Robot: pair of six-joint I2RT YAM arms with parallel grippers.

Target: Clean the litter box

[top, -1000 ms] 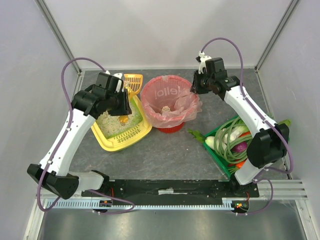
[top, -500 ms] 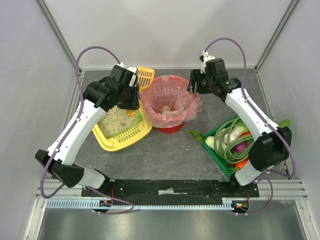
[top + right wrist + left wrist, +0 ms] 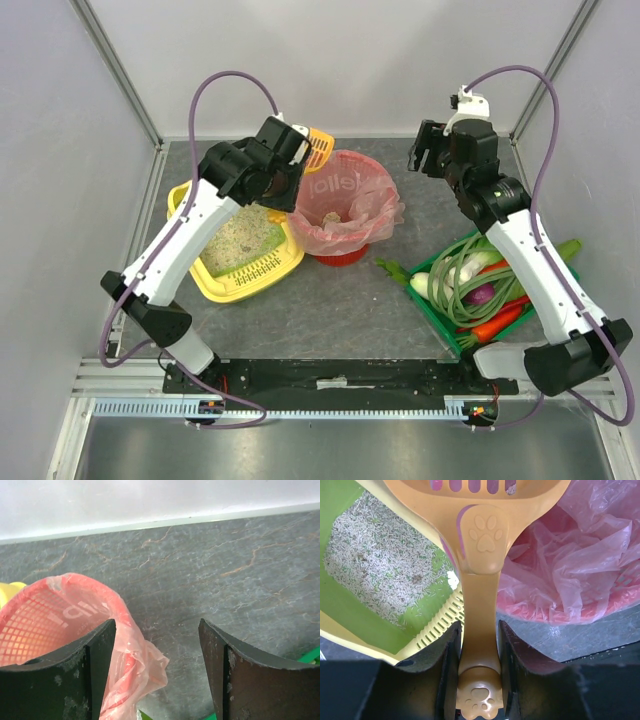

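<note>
The yellow litter box [image 3: 235, 282] with green inner walls and pale grainy litter sits left of centre; it also shows in the left wrist view [image 3: 380, 570]. My left gripper [image 3: 479, 655] is shut on the handle of an orange slotted litter scoop [image 3: 479, 540], whose head [image 3: 318, 150] hangs between the box and the red bin [image 3: 340, 205] with its pink bag. My right gripper [image 3: 157, 655] is open and empty, raised to the right of the bin [image 3: 45, 625], over bare table.
A green tray [image 3: 445, 325] with scallions, carrots and other vegetables sits at the right front. White walls with metal posts enclose the grey table [image 3: 330, 310] on three sides. The arm bases stand on a black rail at the near edge.
My left arm carried the scoop up and right, from over the litter box to the bin's left rim. My right gripper withdrew from the bin's right rim, rising and moving right.
</note>
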